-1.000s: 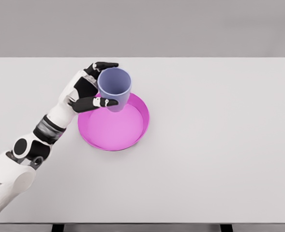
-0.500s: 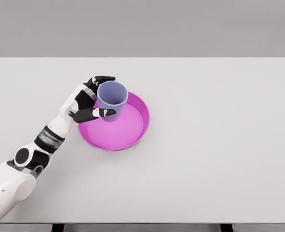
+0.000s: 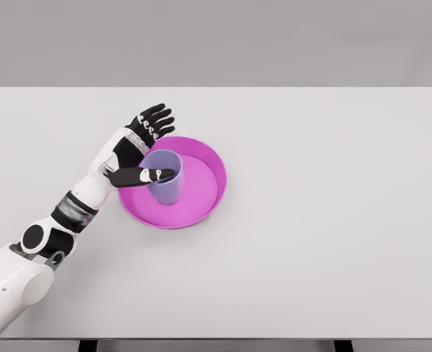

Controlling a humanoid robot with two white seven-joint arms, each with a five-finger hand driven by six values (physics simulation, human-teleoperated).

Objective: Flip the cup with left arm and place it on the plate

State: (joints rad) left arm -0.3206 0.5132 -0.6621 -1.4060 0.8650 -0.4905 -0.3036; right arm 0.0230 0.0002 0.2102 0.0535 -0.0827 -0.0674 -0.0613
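Note:
A lavender cup [image 3: 164, 180] stands upright, mouth up, on the left part of the magenta plate [image 3: 197, 192]. My left hand [image 3: 148, 147] is just left of the cup with its fingers [image 3: 155, 119] spread away from it toward the far side. The thumb [image 3: 144, 175] lies across the cup's near rim, and I cannot tell whether it touches. The hand holds nothing. My left arm comes in from the lower left. The right arm is out of view.
The plate sits left of the middle of a white table [image 3: 333, 220]. Nothing else lies on the table.
The cup came down from the air onto the plate. The fingers that were wrapped around it have spread open and let it go.

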